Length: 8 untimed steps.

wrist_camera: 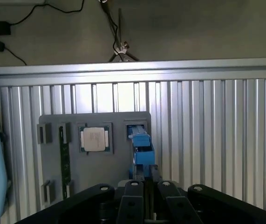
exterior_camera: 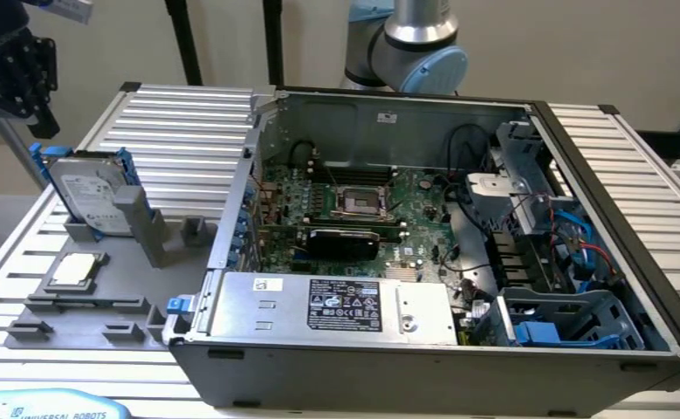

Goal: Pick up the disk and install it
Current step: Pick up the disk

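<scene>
Tool (exterior_camera: 35, 109) above the upright disk (exterior_camera: 89, 196), nothing held.

Tool at ten o'clock of the scene in the exterior view, its fingers (wrist_camera: 139, 173) drawn almost together in the wrist view and gripping nothing. At the tool's five o'clock, close to it, the disk stands on edge, slotted in a grey holder (exterior_camera: 141, 231) on the ribbed counter (exterior_camera: 188, 122). A CPU chip (exterior_camera: 74, 269) lies flat at the disk's six o'clock. At the holder's three o'clock sits the open computer case (exterior_camera: 619, 183), a power supply box (exterior_camera: 328, 305) along its near wall. The disk likely handles as a dense, rigid block with smooth metal faces, sensitive to knocks. Its blue carrier frame (wrist_camera: 142, 148) looks thin and springy. The soundest hold, I judge, is across the two broad faces at the exposed upper part, a span wider than the present slit between the fingers.
</scene>
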Tool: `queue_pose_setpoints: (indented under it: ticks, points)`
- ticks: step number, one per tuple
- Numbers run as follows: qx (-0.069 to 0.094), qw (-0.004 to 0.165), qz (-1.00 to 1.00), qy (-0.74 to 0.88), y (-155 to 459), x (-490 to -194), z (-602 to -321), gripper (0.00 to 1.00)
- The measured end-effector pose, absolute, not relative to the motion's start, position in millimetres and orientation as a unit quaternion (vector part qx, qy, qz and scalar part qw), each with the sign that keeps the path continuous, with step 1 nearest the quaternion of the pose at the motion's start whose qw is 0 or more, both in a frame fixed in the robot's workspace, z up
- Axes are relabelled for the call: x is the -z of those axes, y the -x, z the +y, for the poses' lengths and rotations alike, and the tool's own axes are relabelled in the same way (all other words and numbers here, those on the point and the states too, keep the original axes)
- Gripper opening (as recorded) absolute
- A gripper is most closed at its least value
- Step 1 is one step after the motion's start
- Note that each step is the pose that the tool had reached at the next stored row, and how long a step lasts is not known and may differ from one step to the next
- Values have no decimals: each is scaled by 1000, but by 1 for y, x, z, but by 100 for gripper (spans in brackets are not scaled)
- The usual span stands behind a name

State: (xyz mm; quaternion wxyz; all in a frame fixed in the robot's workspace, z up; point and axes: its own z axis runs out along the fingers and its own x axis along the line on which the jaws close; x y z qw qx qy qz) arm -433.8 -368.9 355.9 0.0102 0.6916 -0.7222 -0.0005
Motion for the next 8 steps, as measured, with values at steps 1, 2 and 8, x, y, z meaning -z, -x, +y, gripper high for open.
queue_pose_setpoints:
  ticks: [1,2,8]
  points:
    - [1,10,-722,-692,434,-356,-369,24]
    - [1,10,-722,-692,434,-355,-369,24]
    - [1,10,-722,-692,434,-348,-369,47]
